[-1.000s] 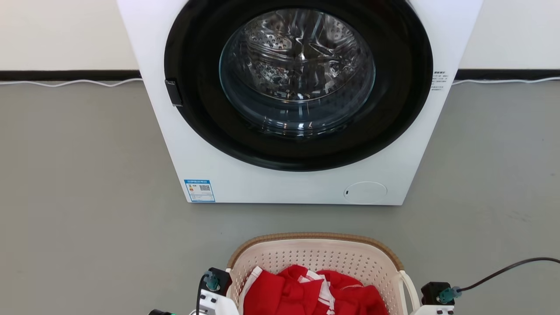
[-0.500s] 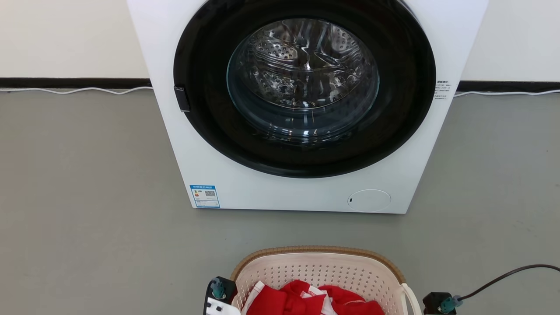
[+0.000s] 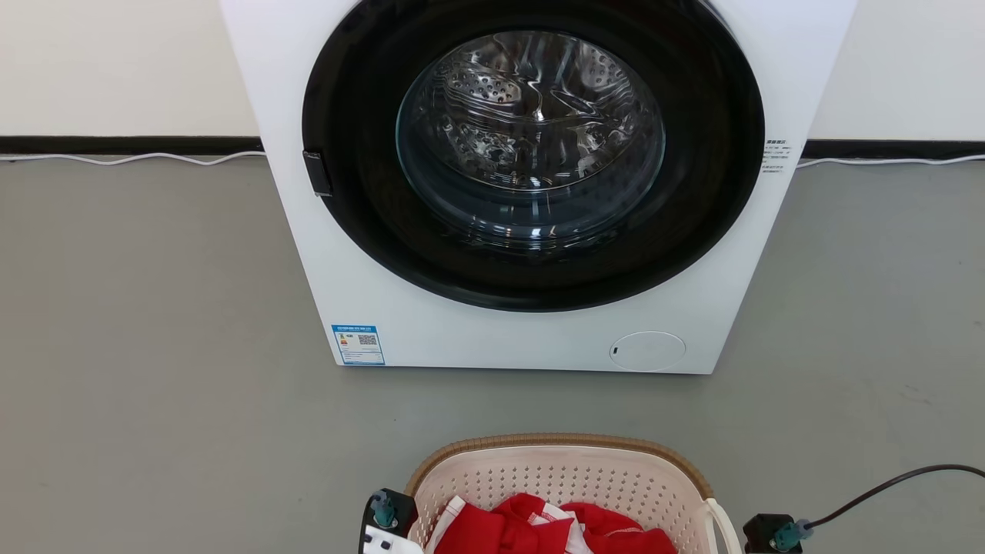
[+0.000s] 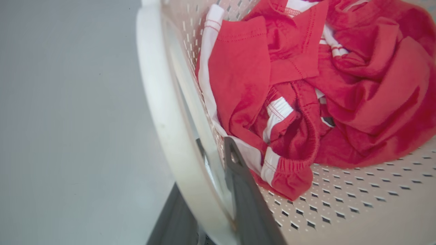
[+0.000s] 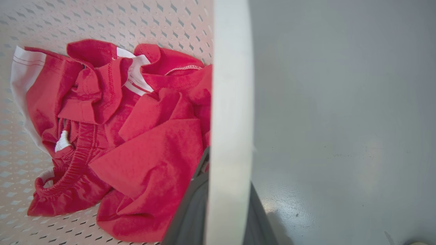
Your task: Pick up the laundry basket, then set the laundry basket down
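Grey floor point(image 3: 154, 346); washer point(image 3: 400, 323) ahead of laundry basket point(image 3: 569, 478), red clothes point(image 3: 523, 531) inside.

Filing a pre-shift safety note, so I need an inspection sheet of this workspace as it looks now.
Surface: smooth grey floor.
Job's things: laundry basket in front of the washer, red clothes inside.
Clutter: nothing seen.
Grippers: left gripper astride the left handle, right gripper astride the right handle, both closed on them.
Cables: white cable along the wall base; dark cable by the right arm.
Surroundings: white washer, round door closed; pale wall.
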`<state>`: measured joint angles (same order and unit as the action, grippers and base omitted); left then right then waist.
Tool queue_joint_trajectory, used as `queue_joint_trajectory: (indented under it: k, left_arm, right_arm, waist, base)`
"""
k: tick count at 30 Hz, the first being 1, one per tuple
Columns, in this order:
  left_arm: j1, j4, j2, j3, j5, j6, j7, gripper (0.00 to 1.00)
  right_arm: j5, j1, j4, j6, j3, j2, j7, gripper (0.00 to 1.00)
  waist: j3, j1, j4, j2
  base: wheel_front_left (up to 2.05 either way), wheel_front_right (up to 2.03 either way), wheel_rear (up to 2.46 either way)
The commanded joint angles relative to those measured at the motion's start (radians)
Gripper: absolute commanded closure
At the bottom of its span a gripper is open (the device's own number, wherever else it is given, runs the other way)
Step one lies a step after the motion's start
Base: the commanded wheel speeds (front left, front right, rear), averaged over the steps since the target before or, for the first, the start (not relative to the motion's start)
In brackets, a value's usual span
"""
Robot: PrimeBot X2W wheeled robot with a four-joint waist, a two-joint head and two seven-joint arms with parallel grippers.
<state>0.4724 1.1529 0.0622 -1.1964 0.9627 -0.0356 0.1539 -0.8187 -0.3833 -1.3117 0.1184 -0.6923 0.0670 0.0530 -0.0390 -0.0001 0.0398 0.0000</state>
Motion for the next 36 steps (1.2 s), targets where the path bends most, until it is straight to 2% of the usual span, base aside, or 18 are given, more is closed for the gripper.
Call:
queue_joint_trajectory:
  k: [1, 27, 36]
  left_arm:
    - [0.016, -0.03, -0.012, 0.009, 0.009, -0.008, -0.011, 1.0]
    - [0.029, -0.033, -0.012, -0.016, 0.033, -0.004, -0.012, 1.0]
    - [0.044, -0.018, -0.012, -0.021, 0.028, -0.005, -0.042, 1.0]
  right_arm:
    - [0.014, -0.015, 0.021, 0.012, -0.02, -0.017, -0.007, 1.0]
    - [-0.003, -0.019, 0.021, 0.012, -0.031, -0.017, -0.006, 1.0]
    - [-0.041, -0.03, 0.035, 0.012, -0.068, -0.017, -0.032, 1.0]
  waist:
    - [-0.001, 0.0001, -0.001, 0.0]
    - [0.001, 0.0001, -0.006, 0.0]
    - [0.043, 0.0001, -0.011, 0.0]
  base:
    - [0.0, 0.0, 0.0]
    - [0.0, 0.0, 0.0]
    - [0.0, 0.0, 0.0]
